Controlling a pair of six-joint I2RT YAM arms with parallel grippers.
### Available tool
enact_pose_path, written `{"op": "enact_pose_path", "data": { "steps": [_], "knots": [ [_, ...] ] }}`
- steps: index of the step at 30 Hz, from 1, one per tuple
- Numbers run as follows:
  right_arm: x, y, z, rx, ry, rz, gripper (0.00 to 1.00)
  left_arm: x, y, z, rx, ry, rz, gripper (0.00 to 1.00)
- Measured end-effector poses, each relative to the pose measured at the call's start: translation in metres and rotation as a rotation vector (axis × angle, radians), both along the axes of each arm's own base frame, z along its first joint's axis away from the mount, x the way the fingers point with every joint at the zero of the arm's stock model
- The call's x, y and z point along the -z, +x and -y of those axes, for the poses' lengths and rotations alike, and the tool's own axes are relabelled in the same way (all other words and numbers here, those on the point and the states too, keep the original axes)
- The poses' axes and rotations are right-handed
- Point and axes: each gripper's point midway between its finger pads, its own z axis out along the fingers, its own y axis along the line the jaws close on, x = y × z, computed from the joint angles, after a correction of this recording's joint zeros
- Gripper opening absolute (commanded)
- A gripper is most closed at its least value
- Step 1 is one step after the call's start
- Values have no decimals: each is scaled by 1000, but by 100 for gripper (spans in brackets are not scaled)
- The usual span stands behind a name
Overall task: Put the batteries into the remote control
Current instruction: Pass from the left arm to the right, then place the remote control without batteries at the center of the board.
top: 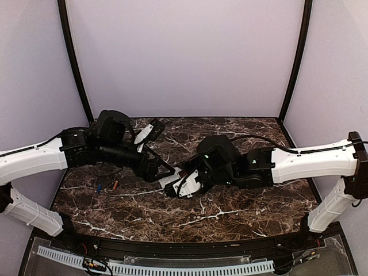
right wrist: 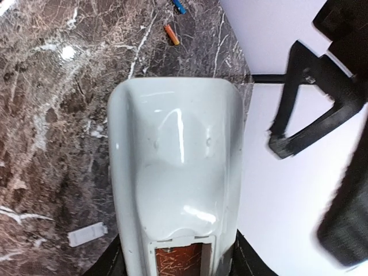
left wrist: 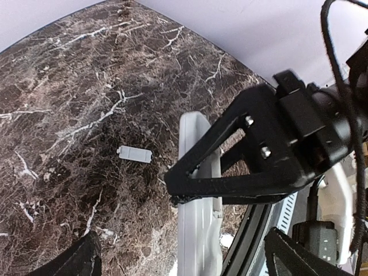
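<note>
Marble table (top: 241,201) shows two batteries (right wrist: 171,34), one remote control (right wrist: 175,167).

Bright even light; glare on remote (right wrist: 172,172); mild blur.

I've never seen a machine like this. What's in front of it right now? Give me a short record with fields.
remote control: back up, battery recess uncovered, no battery seen inside
right gripper: closed on the remote control
left gripper: open, holding nothing
blue battery: loose on the table
orange battery: loose beside the blue one
cover piece: flat on the table, apart from the remote
</note>
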Motion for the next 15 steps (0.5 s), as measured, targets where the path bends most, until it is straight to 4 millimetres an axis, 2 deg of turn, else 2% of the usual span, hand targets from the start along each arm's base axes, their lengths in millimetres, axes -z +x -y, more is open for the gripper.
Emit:
{"op": "enact_pose_path", "data": {
  "steps": [4,7,10,12,15],
  "knots": [
    [19,-14,7,88,43,-224,20,-21,8,-13,-70,-22,77,99],
    [36,-30,6,153,80,-431,20,-42,19,-31,-165,-41,150,99],
    [63,-45,1,235,90,-637,20,-54,34,-51,-275,-53,189,98],
    [90,-53,0,300,59,-754,21,-53,48,-68,-372,-44,193,97],
    [129,-62,3,409,-16,-875,21,-35,65,-91,-497,2,178,95]
  ]
}}
